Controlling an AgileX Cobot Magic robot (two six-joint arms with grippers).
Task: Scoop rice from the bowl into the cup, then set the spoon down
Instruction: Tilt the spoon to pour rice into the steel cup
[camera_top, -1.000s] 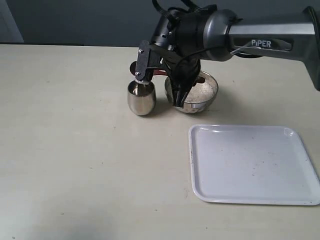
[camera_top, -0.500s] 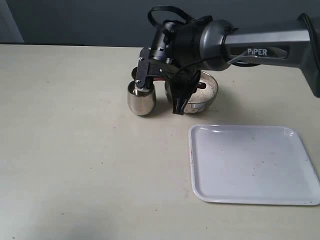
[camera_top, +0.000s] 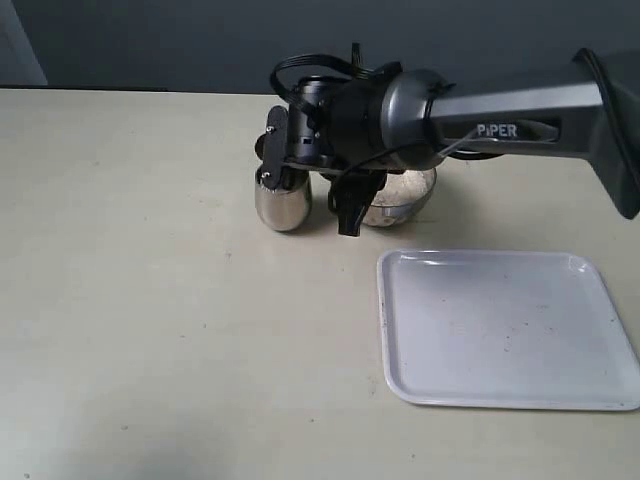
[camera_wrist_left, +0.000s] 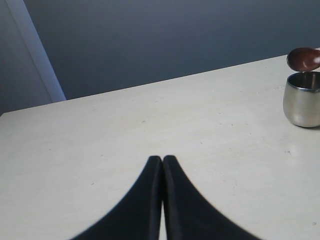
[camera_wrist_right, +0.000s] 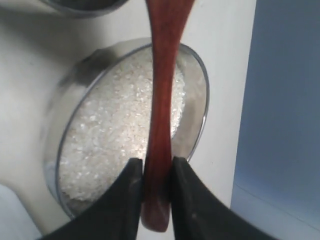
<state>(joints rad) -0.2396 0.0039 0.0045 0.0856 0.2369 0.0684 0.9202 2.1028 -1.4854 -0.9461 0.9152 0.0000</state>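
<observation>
spoon (camera_wrist_right: 161, 100) pinched in my right gripper (camera_wrist_right: 157, 164) ran across the bowl (camera_wrist_right: 204, 95), scoop over the cup (camera_wrist_left: 301, 102); left gripper (camera_wrist_left: 162, 160) pressed together, well apart.

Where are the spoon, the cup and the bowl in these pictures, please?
spoon (camera_wrist_right: 161, 100): right wrist view, on the middle of its handle.
cup (camera_wrist_left: 302, 103): left wrist view, on its outer side wall.
bowl (camera_top: 400, 208): exterior view, on its outer side wall below the arm.
</observation>
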